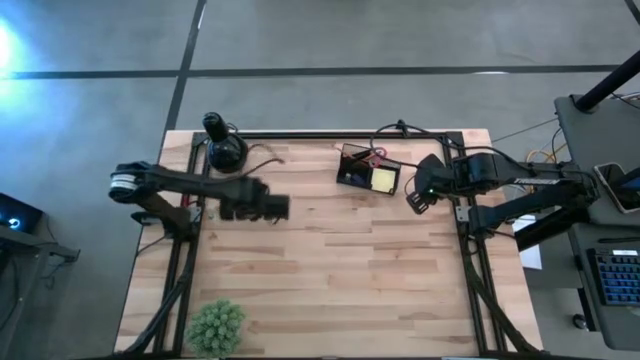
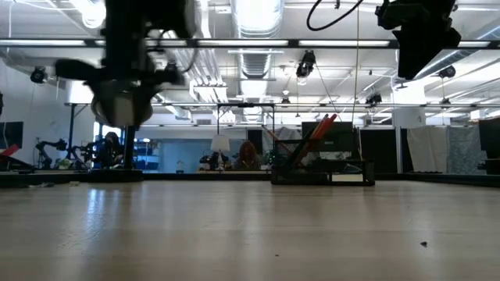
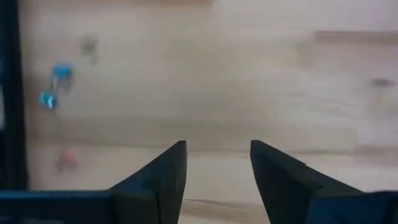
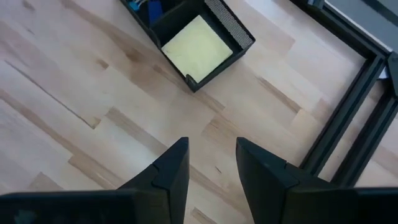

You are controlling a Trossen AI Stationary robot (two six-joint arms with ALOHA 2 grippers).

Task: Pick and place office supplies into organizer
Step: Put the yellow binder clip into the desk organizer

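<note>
The black organizer (image 1: 366, 170) stands on the table at the far side, right of the middle. A yellow sticky-note pad (image 4: 198, 45) lies flat in its nearest compartment. Orange pencils and a red piece (image 2: 319, 131) stick up out of it at a slant. My right gripper (image 4: 211, 144) hangs open above the bare wood just right of the organizer (image 4: 219, 25), with nothing between its fingers. My left gripper (image 3: 217, 148) is open too, pointing down over bare wood at the table's left, near the arm's base (image 1: 262, 208). The view of it is blurred.
A round black object with an upright knob (image 1: 224, 148) stands at the far left. A small green plant (image 1: 215, 325) sits at the near left edge. Black frame rails (image 1: 468, 250) run along both table sides. Small blue bits (image 3: 56, 84) show beside the left rail.
</note>
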